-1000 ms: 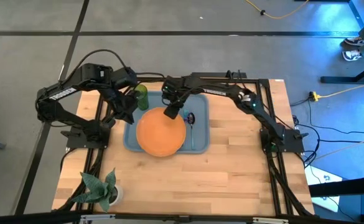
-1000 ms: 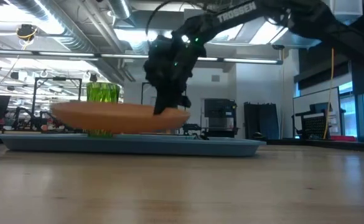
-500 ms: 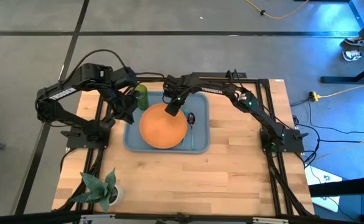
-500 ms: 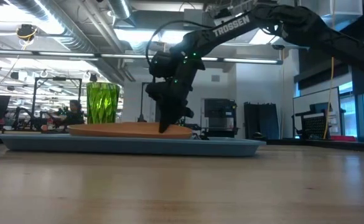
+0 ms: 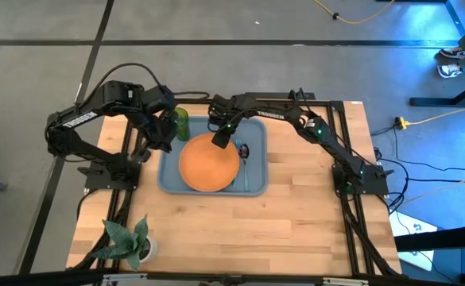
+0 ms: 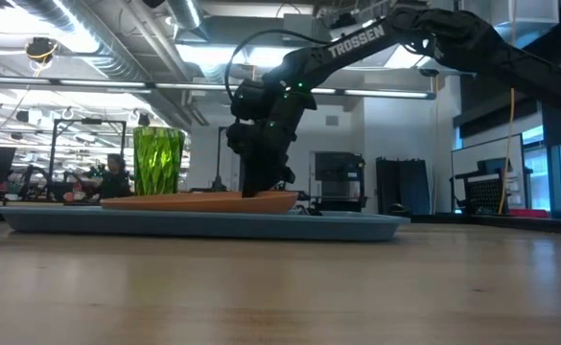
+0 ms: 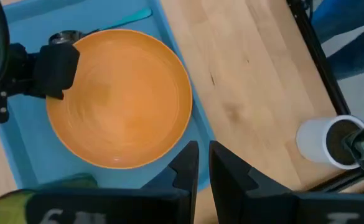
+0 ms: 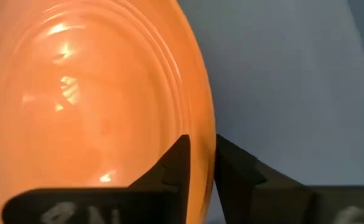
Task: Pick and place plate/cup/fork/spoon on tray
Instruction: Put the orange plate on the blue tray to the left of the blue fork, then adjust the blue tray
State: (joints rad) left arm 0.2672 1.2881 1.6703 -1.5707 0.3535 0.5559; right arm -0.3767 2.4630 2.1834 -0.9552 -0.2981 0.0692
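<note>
The orange plate [image 5: 208, 163] lies in the blue-grey tray [image 5: 252, 184], seen nearly level in the low view [image 6: 198, 201]. My right gripper [image 5: 220, 141] stands at the plate's far edge and is opening at its rim. The green cup [image 5: 180, 123] stands upright in the tray's far left corner [image 6: 158, 161]. The spoon [image 5: 245, 155] lies in the tray right of the plate, dark bowl toward the far side. A fork lies between the plate and the spoon. My left gripper [image 5: 162, 135] is shut and empty, above the tray's left rim near the cup. My right gripper is letting go of the plate's rim [image 8: 201, 140] at the plate's far edge, one finger [image 8: 178, 162] on the inner side and one outside. The fingers come from above, pointing down [image 6: 256, 182]. The plate lies on the tray floor, about level.
A leafy plant in a white pot [image 5: 129, 242] stands at the table's near left corner, also in the left wrist view [image 7: 328, 140]. Bare wooden table [image 5: 296, 222] lies near and right of the tray. A person shows far off in the room [image 6: 115, 172].
My right gripper has gone down and a little toward the far edge with the plate. The plate, held tilted and clear of the tray a second ago, now lies about level in the tray.
</note>
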